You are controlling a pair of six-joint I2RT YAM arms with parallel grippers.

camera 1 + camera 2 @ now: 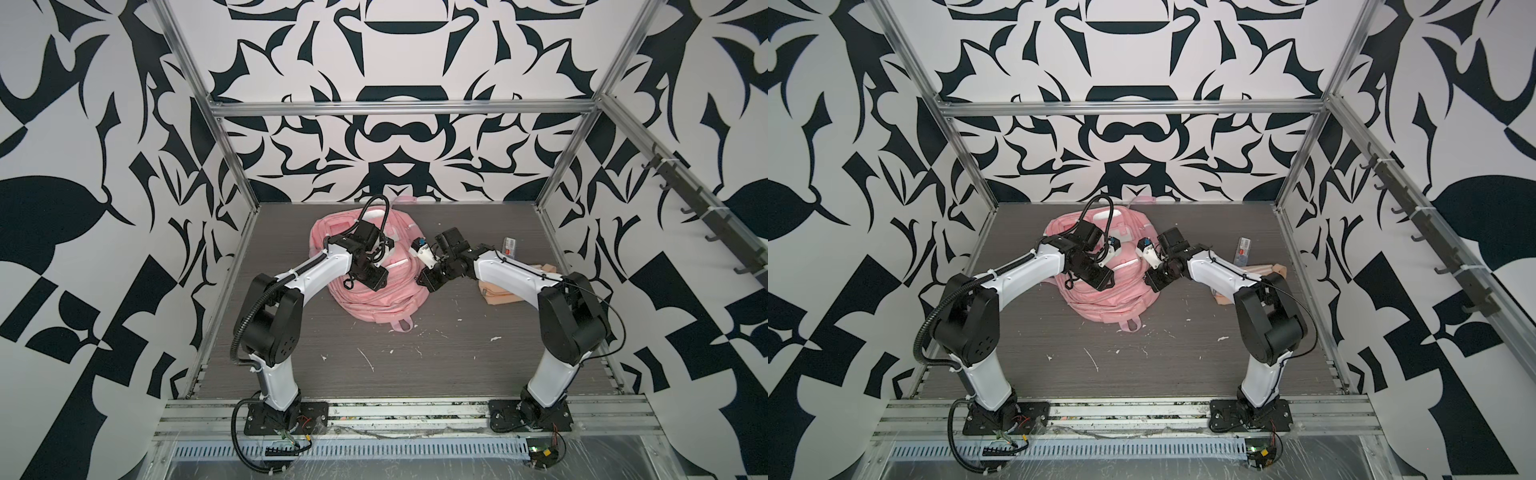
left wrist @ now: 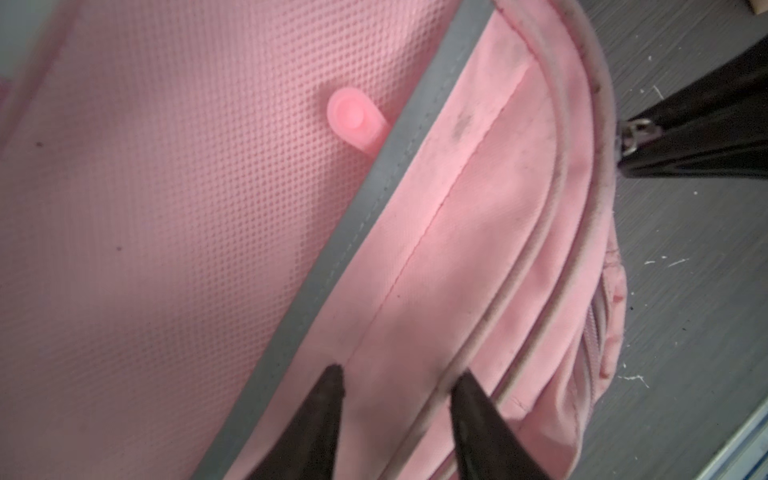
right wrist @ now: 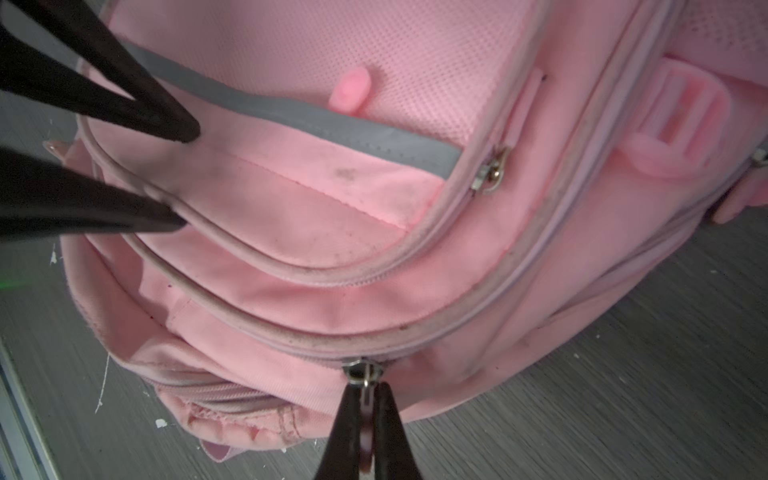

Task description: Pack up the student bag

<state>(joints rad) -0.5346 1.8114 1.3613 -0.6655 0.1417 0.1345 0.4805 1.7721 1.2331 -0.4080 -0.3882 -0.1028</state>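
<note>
Subject: the student bag (image 1: 376,301) (image 1: 1113,301) lies flat on the grey tabletop (image 1: 415,365), in its rear middle, front pockets up and top loop toward the near edge.

Front pocket: a grey reflective strip (image 3: 291,120) crosses it below a pink mesh panel, with a pink rubber tab (image 3: 351,91) resting on the mesh. A metal slider (image 3: 490,170) sits at one end of the pocket's zip. No pocket shows its contents.

Left end effector (image 2: 399,374) (image 3: 187,178): fingers spread apart, nothing between them but flat fabric. One tip rests next to the reflective strip, the other against the pocket's piped edge.

Right end effector (image 3: 365,388): fingers closed together, pinching the zip pull (image 3: 363,372) of the larger compartment at the bag's side. The slider sits just ahead of the fingertips.

Obstructions: in both top views the left arm's wrist covers the bag's middle, and the right arm's wrist overhangs its right edge.

Surroundings: a beige pouch (image 1: 494,297) lies to the right of the bag, apart from it and partly hidden behind the right arm. A small clear packet with a red label (image 1: 509,246) (image 1: 1244,249) lies farther back, near the pouch. White flecks and scratches mark the tabletop in front of the bag. A rail of dark hooks (image 1: 698,203) runs along the right wall.
</note>
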